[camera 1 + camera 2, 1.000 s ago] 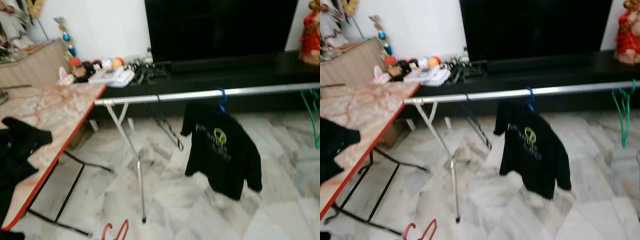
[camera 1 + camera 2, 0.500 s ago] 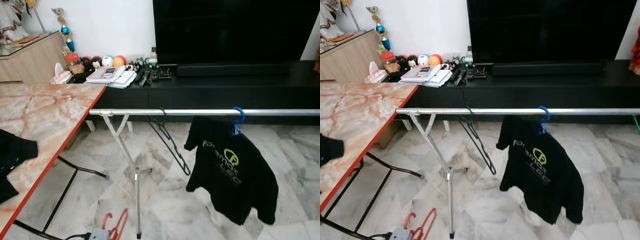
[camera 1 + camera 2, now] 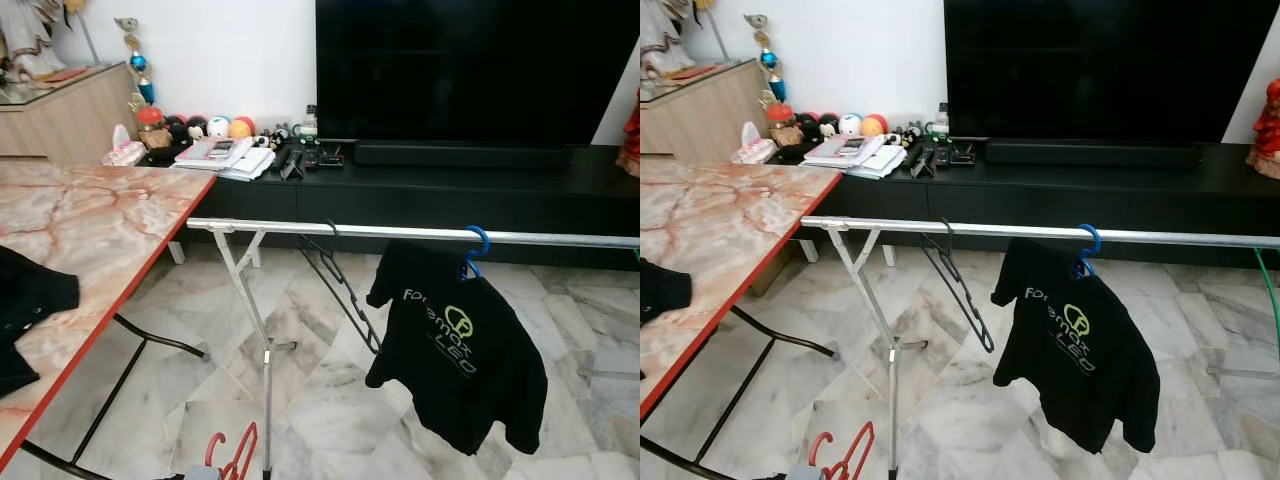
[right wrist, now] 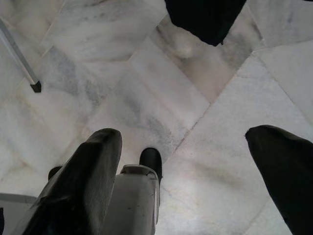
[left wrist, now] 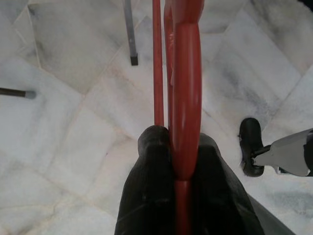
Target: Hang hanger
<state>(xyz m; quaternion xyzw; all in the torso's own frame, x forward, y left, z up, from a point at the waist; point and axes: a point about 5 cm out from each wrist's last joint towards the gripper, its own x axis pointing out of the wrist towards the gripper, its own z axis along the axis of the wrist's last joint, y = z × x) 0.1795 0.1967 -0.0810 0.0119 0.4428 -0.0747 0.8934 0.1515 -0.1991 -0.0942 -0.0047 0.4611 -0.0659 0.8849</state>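
Rail [image 3: 400, 232] of the drying rack is your landmark: a silver bar running across the room in front of the black TV cabinet [image 3: 450, 190], carried on a folding leg [image 3: 262, 340] near its end by the worktop. Your red hanger [image 5: 185, 93] sits well below that rail, low beside the foot of the leg, and your left gripper [image 5: 177, 161] has both black fingers clamped on it, one on each side of the red plastic, over the marble floor [image 5: 73, 147]. You can see its red tip at the lower edge of the head views [image 3: 845, 455]. Your right gripper [image 4: 190, 171] hangs over the floor under the rail with its fingers spread wide apart and nothing between them; the hem of the black T-shirt [image 3: 455, 355] shows just beyond it. That T-shirt hangs from the rail on a blue hanger [image 3: 472, 250]. A bare black hanger [image 3: 345, 290] hangs on the rail between the leg and the T-shirt. A green hanger [image 3: 1268, 290] hangs further along the rail, beyond the T-shirt. Beside the rail's near end stands the marble-patterned worktop [image 3: 110, 230] with a red edge, and dark clothing [image 3: 25, 305] lies on it.
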